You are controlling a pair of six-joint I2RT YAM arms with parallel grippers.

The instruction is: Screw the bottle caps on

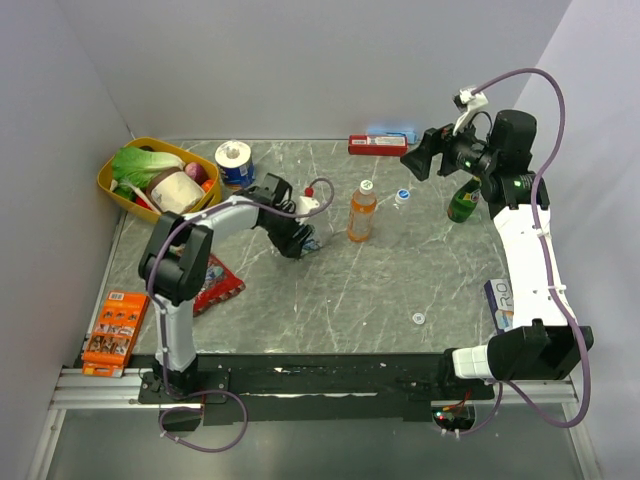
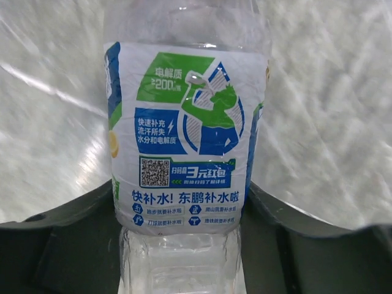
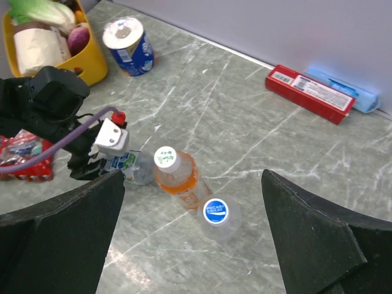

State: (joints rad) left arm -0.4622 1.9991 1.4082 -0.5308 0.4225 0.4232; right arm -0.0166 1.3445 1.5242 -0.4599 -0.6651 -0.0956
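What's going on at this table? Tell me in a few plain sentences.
The left fingers sit against both sides of the labelled bottle, near the middle of the table. The right fingers are open and empty, raised above the orange bottle, which wears a white cap, and a small blue-capped bottle. One loose cap lies in front of the right arm.

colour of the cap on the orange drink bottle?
White cap with green print; right wrist view.
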